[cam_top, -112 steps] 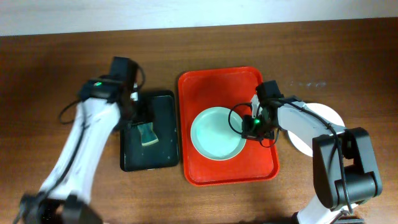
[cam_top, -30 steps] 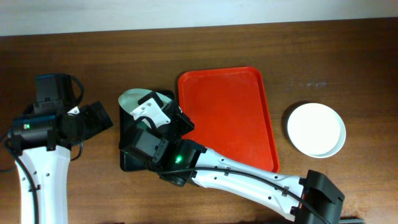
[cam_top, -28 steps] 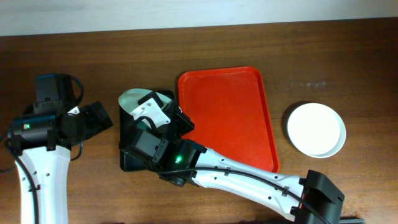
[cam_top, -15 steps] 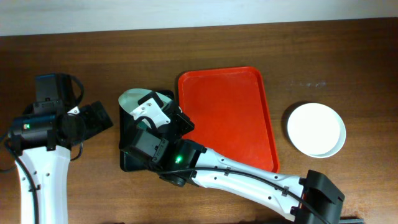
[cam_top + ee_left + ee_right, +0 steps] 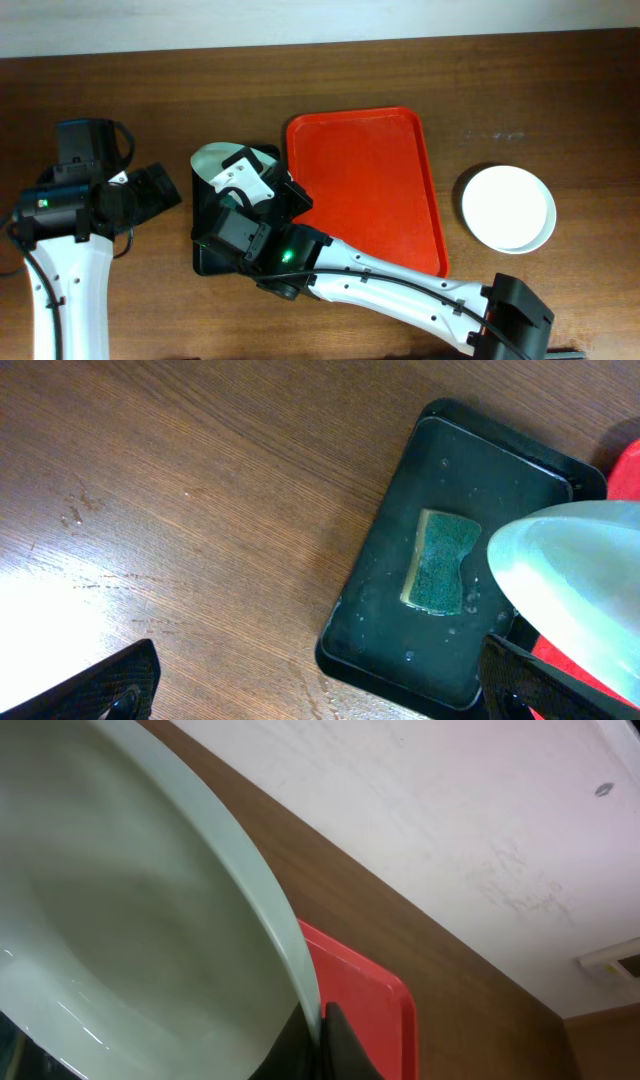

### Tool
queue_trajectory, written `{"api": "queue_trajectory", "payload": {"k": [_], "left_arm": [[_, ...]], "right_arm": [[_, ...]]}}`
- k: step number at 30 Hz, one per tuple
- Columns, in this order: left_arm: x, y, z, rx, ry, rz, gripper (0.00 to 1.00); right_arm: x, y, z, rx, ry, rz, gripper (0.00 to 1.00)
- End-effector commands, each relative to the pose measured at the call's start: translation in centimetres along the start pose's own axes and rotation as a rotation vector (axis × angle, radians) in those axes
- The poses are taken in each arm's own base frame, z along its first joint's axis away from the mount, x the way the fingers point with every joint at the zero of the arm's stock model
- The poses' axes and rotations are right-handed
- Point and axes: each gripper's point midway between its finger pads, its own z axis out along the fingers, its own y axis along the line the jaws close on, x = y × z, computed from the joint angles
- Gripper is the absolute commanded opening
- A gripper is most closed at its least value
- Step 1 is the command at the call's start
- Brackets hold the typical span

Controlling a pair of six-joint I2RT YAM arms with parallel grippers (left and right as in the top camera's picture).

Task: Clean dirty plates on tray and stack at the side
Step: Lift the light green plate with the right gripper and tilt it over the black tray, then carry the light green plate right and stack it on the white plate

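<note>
You are at the tipping step: your right tool (image 5: pixel 322 1038) is pressed onto the rim of the pale mint-blue round plate (image 5: pixel 580 560), pinching it and holding it tilted above the small black rectangular tray (image 5: pixel 480 480), just past the green sponge (image 5: pixel 440 560) lying inside it. The large red plastic tray (image 5: pixel 365 190) sits bare in the middle of the bench, and the white round plate (image 5: pixel 508 208) rests well apart on the bench at the right, so this looks like the last dirty plate; whether another lies under the white one I cannot tell. Your left tool (image 5: pixel 160 190) is spread wide and holds nothing, off to the left of the black tray. The next move calls for carrying the plate with your right tool over to the white plate at the right, while the left tool stays put. Keep the right grip firm and the plate steady. No smear shows on the part of the face in view.
</note>
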Motion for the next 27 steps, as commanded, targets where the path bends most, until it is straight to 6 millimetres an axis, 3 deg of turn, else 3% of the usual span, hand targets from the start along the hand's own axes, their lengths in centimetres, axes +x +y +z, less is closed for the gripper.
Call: {"api": "queue_trajectory", "payload": {"k": [1, 5, 9, 13, 16, 18, 22, 25, 27], "left_arm": [[-0.2, 0.3, -0.2, -0.012, -0.013, -0.004, 0.99], [-0.2, 0.3, -0.2, -0.012, -0.013, -0.004, 0.99], [-0.2, 0.3, -0.2, -0.012, -0.013, -0.004, 0.99], [-0.2, 0.3, -0.2, -0.012, -0.012, -0.004, 1.00], [-0.2, 0.4, -0.2, -0.012, -0.012, -0.004, 1.00], [-0.2, 0.3, -0.2, -0.012, -0.013, -0.004, 0.99], [-0.2, 0.4, -0.2, -0.012, -0.012, -0.004, 0.99], [-0.2, 0.3, -0.2, -0.012, -0.012, -0.004, 0.99], [-0.2, 0.3, -0.2, -0.012, -0.012, -0.004, 1.00]], "right_arm": [[-0.2, -0.4, -0.1, -0.059, 0.021, 0.174, 0.04], [2.3, 1.8, 1.3, -0.260, 0.167, 0.264, 0.04], [4.4, 0.5, 2.3, -0.378, 0.347, 0.494, 0.04], [4.5, -1.8, 2.8, -0.618, 0.467, 0.662, 0.04], [6.5, -6.7, 3.9, -0.657, 0.567, 0.803, 0.04], [9.5, -11.3, 4.7, -0.582, 0.647, 0.899, 0.04], [18.6, -22.0, 5.2, -0.331, 0.820, 1.077, 0.04], [25.1, -27.1, 4.7, -0.211, 0.912, 1.155, 0.04], [29.0, -29.3, 4.0, -0.138, 0.960, 1.230, 0.04]]}}
